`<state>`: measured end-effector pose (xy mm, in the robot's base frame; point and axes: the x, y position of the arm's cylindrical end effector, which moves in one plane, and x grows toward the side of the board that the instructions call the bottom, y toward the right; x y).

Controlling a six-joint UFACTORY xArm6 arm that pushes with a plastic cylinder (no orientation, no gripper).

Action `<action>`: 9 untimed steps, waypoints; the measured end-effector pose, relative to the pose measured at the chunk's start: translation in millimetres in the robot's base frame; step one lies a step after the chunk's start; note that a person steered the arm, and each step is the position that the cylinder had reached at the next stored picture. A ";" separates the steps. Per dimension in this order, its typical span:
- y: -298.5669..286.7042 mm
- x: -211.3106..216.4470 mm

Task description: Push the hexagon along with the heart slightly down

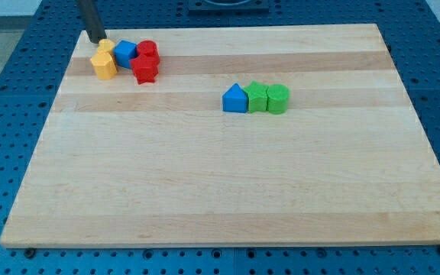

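My tip [98, 40] is at the board's top left corner, touching or just left of a small yellow block [108, 47] whose shape I cannot make out. Right below that block sits a larger yellow block [104, 66] that looks like a hexagon. A blue block [125, 53], shape unclear, lies against the yellow ones on their right. A red block [148, 51] is next to the blue one. A red star-like block [145, 71] sits just below it. All of these form one tight cluster.
Near the board's middle, a blue triangle-topped block [235, 98], a green star-shaped block [257, 97] and a rounder green block [278, 98] stand touching in a row. The wooden board [228, 191] ends close above and left of the cluster.
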<state>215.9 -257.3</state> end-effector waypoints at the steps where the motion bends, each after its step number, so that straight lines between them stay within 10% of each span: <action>1: 0.0 0.0; 5: 0.0 113.4; 9: 1.5 -23.8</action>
<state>192.2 -255.7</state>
